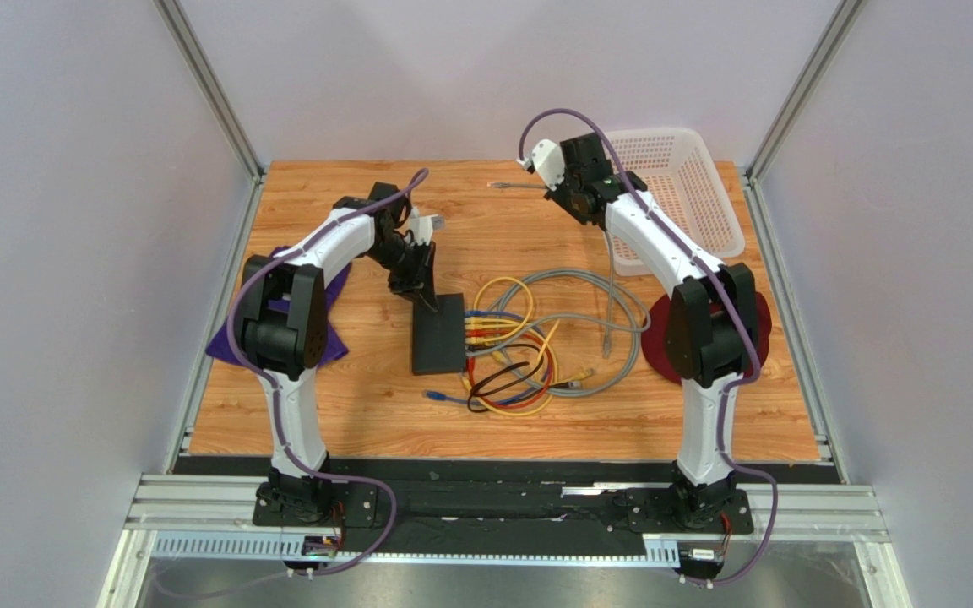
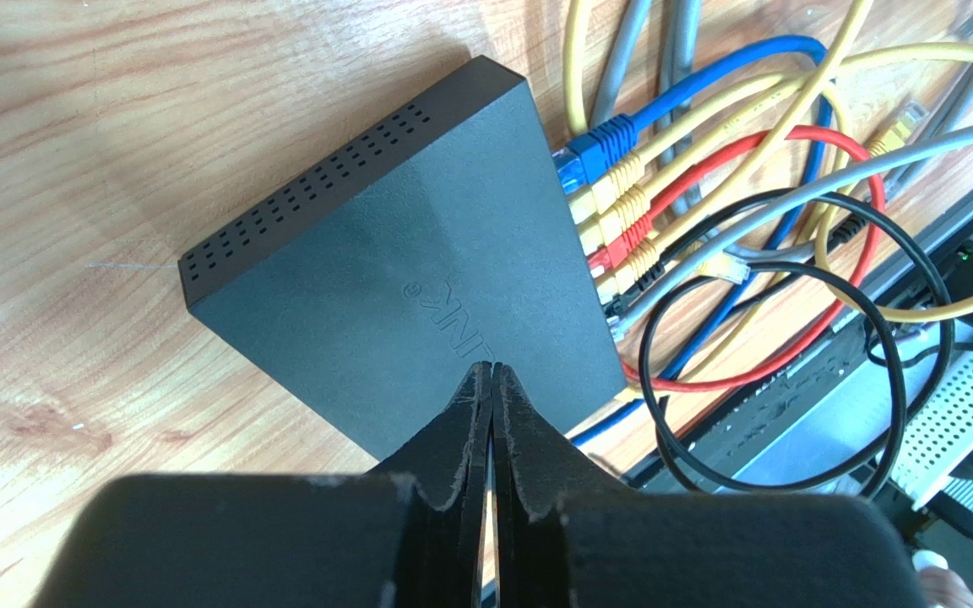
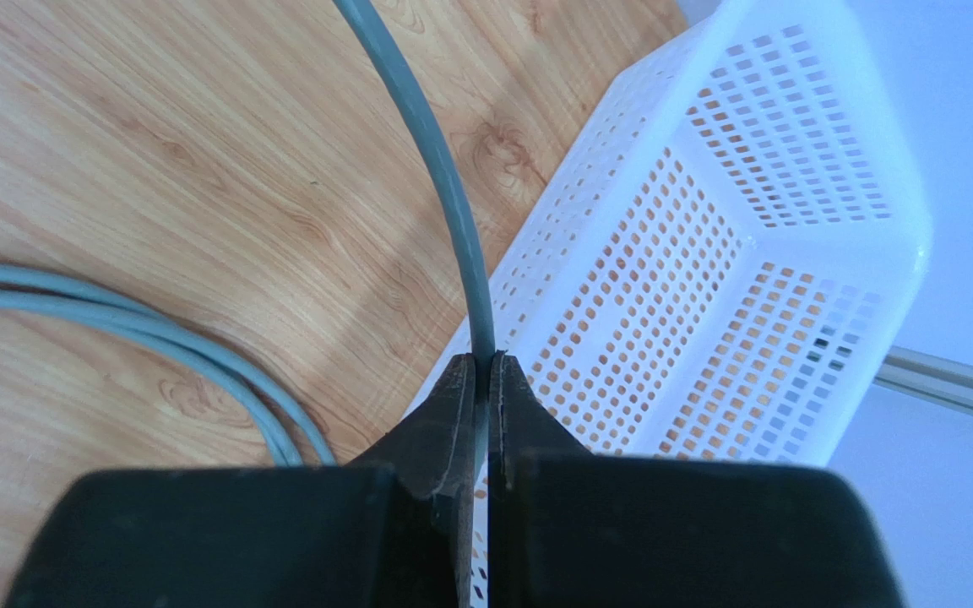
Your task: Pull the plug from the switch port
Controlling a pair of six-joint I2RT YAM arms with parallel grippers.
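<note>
Pinning the switch (image 2: 403,279) to the middle of the wooden table (image 2: 98,152), the left gripper (image 2: 492,380) has its fingers pressed together, tips bearing on the box's top. The right gripper (image 3: 484,374), clamped on a grey cable (image 3: 435,165), hangs raised beside the white basket (image 3: 733,253), well apart from the ports. Draw that cable slowly along its own line, so its slack does not tug the coloured plugs (image 2: 606,215) seated in the switch. Whether its own plug is free I cannot tell.

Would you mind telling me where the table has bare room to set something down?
Bare wood: the near strip between the cables and the table edge, and the far middle between the left arm and the basket. Crowded: from the switch across the cables to the red disc.
</note>
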